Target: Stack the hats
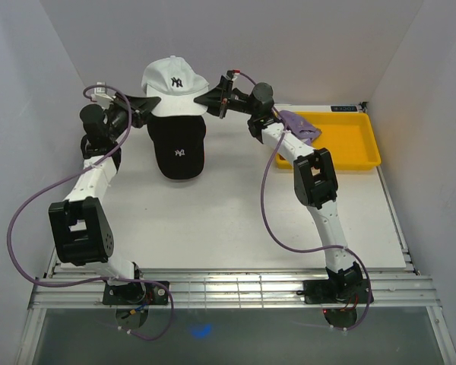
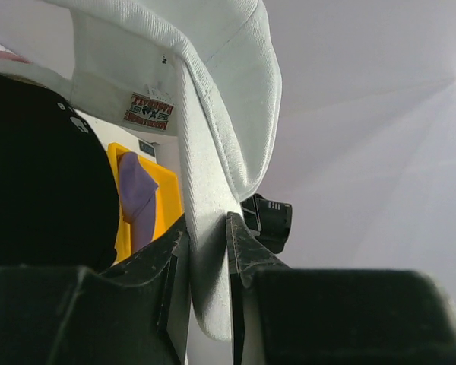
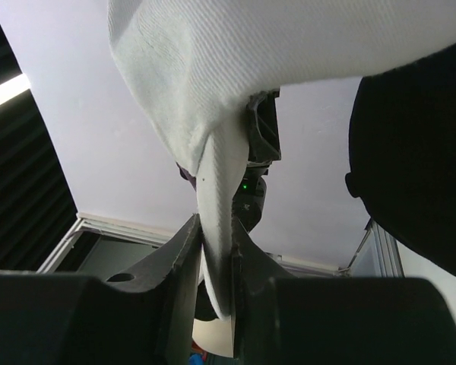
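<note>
Spreading wide between white walls (image 1: 30, 114), the desk (image 1: 235, 220) has a big open patch in the middle, between the two bent arms. The walls stand close on the left, the right and the far side, so room at the back is tight. A yellow tray (image 1: 361, 148) sits at the far right corner, close to the right wall. The purple hat (image 1: 300, 125) lies at the tray's left end, partly behind the right arm. The black hat (image 1: 178, 152) sits on the desk at the far middle, with its brim toward the near side. The white hat (image 1: 175, 82) hangs in the air just above it, near the back wall. The left claw (image 1: 147, 106) is clamped on the white hat's left edge. The right claw (image 1: 210, 99) is clamped on its right edge. Each wrist view shows white cloth pinched tight between two dark fingers (image 2: 239, 251).
</note>
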Tool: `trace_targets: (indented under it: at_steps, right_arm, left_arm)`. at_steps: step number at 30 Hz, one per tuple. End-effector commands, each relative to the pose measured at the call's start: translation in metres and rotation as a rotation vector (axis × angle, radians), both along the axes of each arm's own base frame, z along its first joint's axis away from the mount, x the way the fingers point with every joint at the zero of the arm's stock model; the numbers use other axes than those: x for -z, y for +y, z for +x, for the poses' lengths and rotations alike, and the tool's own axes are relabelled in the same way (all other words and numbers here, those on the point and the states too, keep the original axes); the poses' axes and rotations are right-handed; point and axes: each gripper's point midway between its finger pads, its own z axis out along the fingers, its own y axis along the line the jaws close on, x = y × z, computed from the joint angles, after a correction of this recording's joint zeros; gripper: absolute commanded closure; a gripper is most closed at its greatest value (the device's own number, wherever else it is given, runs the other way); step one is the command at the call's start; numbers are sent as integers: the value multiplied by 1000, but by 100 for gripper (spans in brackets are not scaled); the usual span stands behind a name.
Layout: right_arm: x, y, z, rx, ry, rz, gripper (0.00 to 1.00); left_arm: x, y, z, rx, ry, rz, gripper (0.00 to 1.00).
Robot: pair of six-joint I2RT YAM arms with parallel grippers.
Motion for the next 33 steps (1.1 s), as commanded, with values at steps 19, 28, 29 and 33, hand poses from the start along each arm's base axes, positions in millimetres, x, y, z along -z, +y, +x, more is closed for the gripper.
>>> trace_targets:
  at_steps: [19, 28, 29, 33]
  right_arm:
    - [-2, -2, 7, 37, -115, 32, 79]
    - [4, -6, 25, 101, -131, 41, 77]
    - [6, -6, 26, 105, -135, 39, 77]
    - [12, -6, 26, 107, -144, 38, 76]
  left_arm:
    - [21, -24, -23, 184, -63, 104, 100]
    - [20, -23, -3, 205, -74, 111, 100]
    - [22, -24, -2, 211, -71, 111, 100]
    - [35, -26, 1, 245, -45, 96, 100]
